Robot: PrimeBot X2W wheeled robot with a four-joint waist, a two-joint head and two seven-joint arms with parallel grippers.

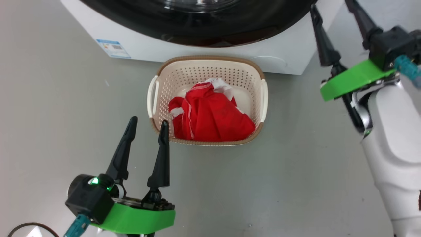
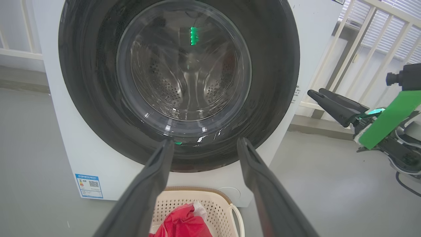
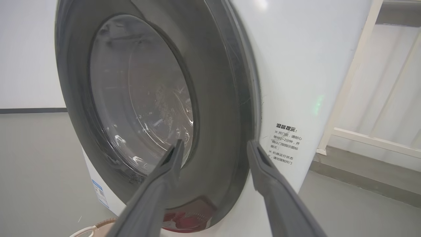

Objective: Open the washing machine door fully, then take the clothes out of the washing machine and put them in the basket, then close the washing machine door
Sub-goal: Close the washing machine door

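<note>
The clothes (image 1: pixel 210 115), a red bundle with white panels, lay heaped inside the basket (image 1: pixel 210 58), which stood on the grey floor (image 1: pixel 296 181) just in front of the washing machine (image 1: pixel 230 54). The washing machine door (image 2: pixel 179 82) looked to be swung to, its black rim lying against the white front. Whether the latch had caught could not be told. Through the glass, the steel drum (image 2: pixel 184 89) showed no red fabric.

The left gripper (image 1: pixel 148 121) hung near the basket's near-left corner, fingers spread wide and holding nothing. The right gripper (image 3: pixel 216 143) was up at the door's right edge, its fingers also wide apart and empty, close to the rim but apparently not touching it.

By the look of it, the unloading was finished and the door closed or all but closed. At most a last push on the door was left.
</note>
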